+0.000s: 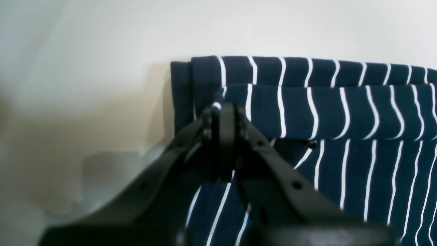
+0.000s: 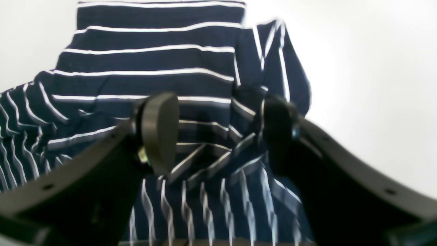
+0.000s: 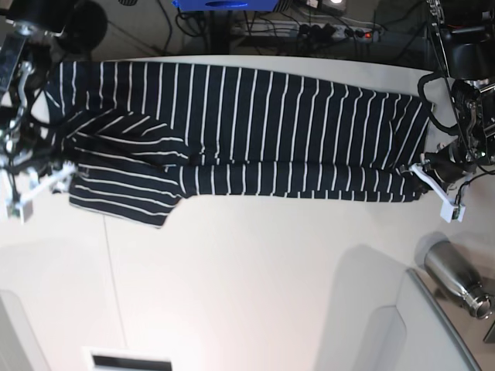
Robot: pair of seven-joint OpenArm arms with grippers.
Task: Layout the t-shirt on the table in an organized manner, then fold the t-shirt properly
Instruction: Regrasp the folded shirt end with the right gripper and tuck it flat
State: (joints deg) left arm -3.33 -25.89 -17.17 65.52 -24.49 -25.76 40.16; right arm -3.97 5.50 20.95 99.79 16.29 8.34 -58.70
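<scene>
The navy white-striped t-shirt lies stretched across the far half of the white table, doubled over lengthwise, with a sleeve sticking out toward the front at the left. In the left wrist view, my left gripper is shut on the folded corner of the t-shirt. In the base view it sits at the shirt's right end. My right gripper stands open just above the bunched sleeve area of the t-shirt, nothing pinched between its fingers. In the base view it is at the left end.
A steel bottle lies at the right next to a grey panel. Cables and a power strip run behind the table's far edge. A small white-framed object sits at the front edge.
</scene>
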